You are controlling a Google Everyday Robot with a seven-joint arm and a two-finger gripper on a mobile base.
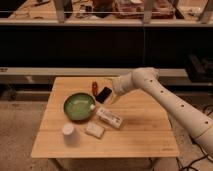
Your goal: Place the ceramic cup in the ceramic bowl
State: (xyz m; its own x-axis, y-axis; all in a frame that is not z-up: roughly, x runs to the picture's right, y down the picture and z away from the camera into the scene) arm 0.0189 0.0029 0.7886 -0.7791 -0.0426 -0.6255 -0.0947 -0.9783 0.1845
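The ceramic cup (68,130) is small, white and handleless, and stands upright near the table's front left edge. The ceramic bowl (78,106) is round and green with a paler glossy inside, and sits just behind and to the right of the cup. My gripper (113,90) is at the end of the white arm, which reaches in from the right. It hovers over the back middle of the table, to the right of and behind the bowl and well away from the cup.
A black flat object (104,94) and a small red-brown item (94,87) lie beside the gripper. A long white box (110,118) and a flat whitish block (94,130) lie right of the bowl and cup. The wooden table (145,135) stands before dark shelving.
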